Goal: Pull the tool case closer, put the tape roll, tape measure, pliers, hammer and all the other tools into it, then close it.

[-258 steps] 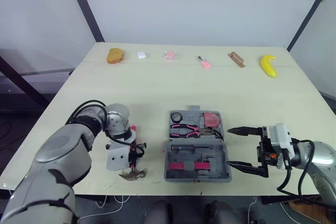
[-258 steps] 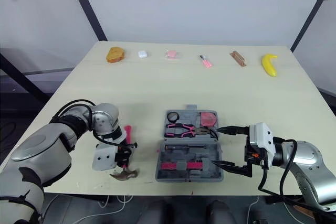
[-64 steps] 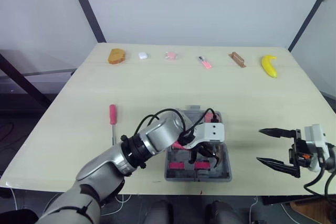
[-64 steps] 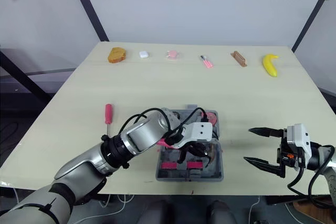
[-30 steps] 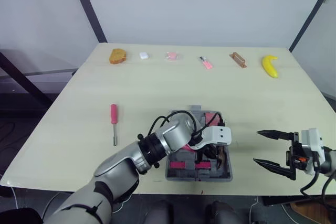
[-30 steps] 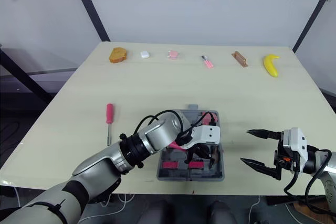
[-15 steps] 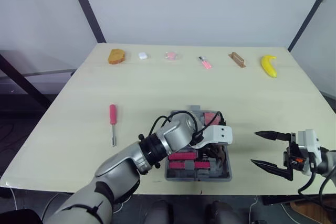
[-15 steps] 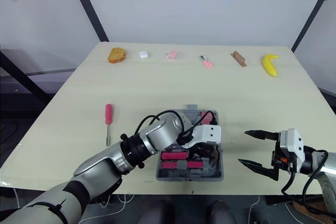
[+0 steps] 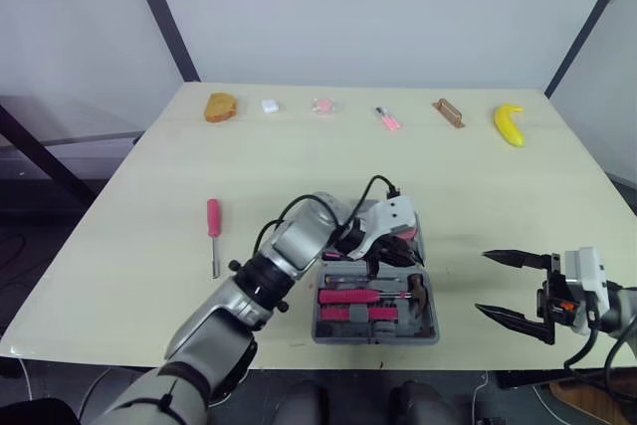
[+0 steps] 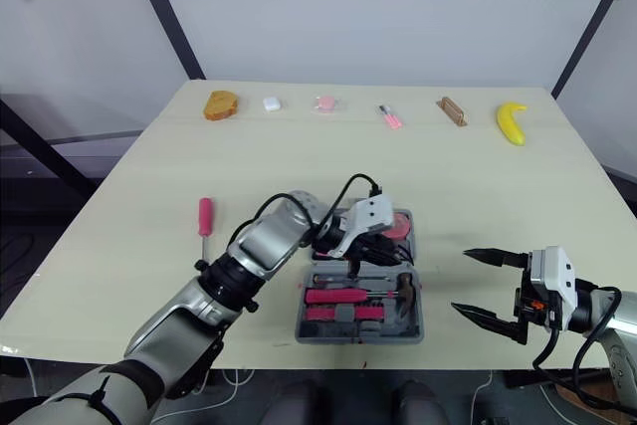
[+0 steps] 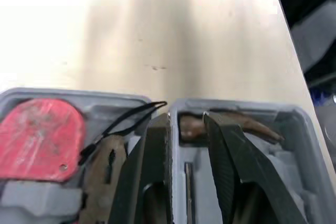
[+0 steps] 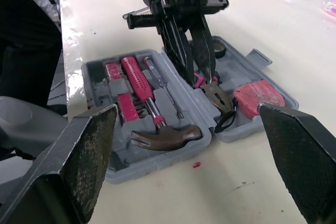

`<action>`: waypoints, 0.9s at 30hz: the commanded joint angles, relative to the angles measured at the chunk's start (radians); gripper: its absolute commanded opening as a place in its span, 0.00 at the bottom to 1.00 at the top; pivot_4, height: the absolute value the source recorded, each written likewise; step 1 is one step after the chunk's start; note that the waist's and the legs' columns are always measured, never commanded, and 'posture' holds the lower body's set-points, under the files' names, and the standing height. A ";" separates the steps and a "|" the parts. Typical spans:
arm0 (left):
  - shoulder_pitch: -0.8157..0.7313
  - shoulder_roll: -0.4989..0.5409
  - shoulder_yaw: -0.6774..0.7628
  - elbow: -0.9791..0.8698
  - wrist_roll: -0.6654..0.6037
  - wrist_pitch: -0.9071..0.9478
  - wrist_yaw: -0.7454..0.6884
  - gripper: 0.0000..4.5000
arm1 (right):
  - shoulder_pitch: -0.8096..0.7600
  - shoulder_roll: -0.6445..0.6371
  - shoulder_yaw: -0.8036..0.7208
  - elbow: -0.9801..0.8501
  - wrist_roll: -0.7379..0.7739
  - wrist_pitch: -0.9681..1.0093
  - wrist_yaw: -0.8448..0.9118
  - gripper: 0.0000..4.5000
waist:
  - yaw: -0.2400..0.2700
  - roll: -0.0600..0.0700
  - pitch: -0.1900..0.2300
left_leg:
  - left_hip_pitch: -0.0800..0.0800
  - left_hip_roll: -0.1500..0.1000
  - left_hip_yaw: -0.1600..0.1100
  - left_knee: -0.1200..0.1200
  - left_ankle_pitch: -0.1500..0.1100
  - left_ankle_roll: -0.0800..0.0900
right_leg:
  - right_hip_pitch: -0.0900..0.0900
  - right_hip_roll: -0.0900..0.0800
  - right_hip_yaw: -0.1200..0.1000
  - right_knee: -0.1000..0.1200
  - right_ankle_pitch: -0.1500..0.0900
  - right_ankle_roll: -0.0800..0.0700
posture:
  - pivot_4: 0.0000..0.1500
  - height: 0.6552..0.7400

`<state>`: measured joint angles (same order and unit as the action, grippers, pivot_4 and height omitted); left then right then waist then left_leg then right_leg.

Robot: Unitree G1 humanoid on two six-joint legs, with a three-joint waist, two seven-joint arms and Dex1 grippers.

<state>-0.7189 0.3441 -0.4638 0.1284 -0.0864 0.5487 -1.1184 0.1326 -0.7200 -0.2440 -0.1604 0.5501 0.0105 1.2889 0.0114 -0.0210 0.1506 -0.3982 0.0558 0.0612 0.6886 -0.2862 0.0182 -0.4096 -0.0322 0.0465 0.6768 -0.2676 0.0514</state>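
Currently grey moulded-plastic tool case (image 12: 157,158) open; curved-claw, pink-gripped hammer (image 12: 144,98) nested inside.

tool case (image 9: 376,337) open, grey | hammer (image 12: 165,136), pliers (image 12: 218,94), red tape measure (image 12: 258,96) inside | pink screwdriver (image 9: 214,231) outside, left

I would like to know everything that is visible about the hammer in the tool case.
The hammer has a pink grip, a thin metal neck and a dark brownish claw head. It lies flat in a moulded slot in the front half of the open grey tool case, with its head toward the robot's right. Nothing holds it: the left end effector hovers near the hinge, apart from it.
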 commanded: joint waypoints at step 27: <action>0.272 0.074 0.118 0.156 -0.065 -0.569 -0.193 0.01 | -0.035 0.027 0.020 -0.025 0.037 0.015 -0.011 1.00 | 0.003 0.001 -0.001 | 0.001 0.000 0.001 0.000 0.000 0.000 | 0.000 0.000 0.000 0.000 0.000 0.000 | 1.00 1.00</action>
<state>-0.4299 0.4270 -0.3270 0.2539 -0.1767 0.0331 -1.3206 0.1012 -0.6870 -0.2110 -0.1569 0.5767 0.0328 1.2793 0.0139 -0.0201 0.1501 -0.3977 0.0558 0.0618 0.6890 -0.2863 0.0182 -0.4094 -0.0321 0.0466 0.6772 -0.2674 0.0515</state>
